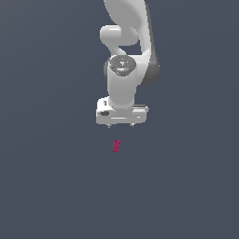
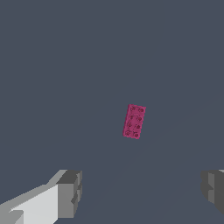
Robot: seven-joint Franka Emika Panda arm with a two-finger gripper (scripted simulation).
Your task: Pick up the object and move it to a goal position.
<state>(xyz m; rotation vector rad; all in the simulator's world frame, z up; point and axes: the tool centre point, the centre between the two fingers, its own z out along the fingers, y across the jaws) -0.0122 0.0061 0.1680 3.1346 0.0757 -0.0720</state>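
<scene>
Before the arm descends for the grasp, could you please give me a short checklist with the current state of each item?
1. End effector open: ok, fingers spread far wider than the pink block.
2. Nothing held: ok, the jaws are empty.
3. Block in sight: ok, lying flat, clear of the fingers.
4. Block between the fingers: not ok, it lies ahead of them in the wrist view.
5. Fingers span its narrow side: ok, they are lined up across it.
6. Goal position: cannot tell, no marker visible.

Your wrist view holds: one magenta-pink block (image 2: 134,121), rectangular, studded face with small darker marks, slightly tilted, lying on plain dark grey ground (image 2: 65,65). Two gripper (image 2: 142,192) fingers (image 2: 70,194), spread wide, clear of the block.
</scene>
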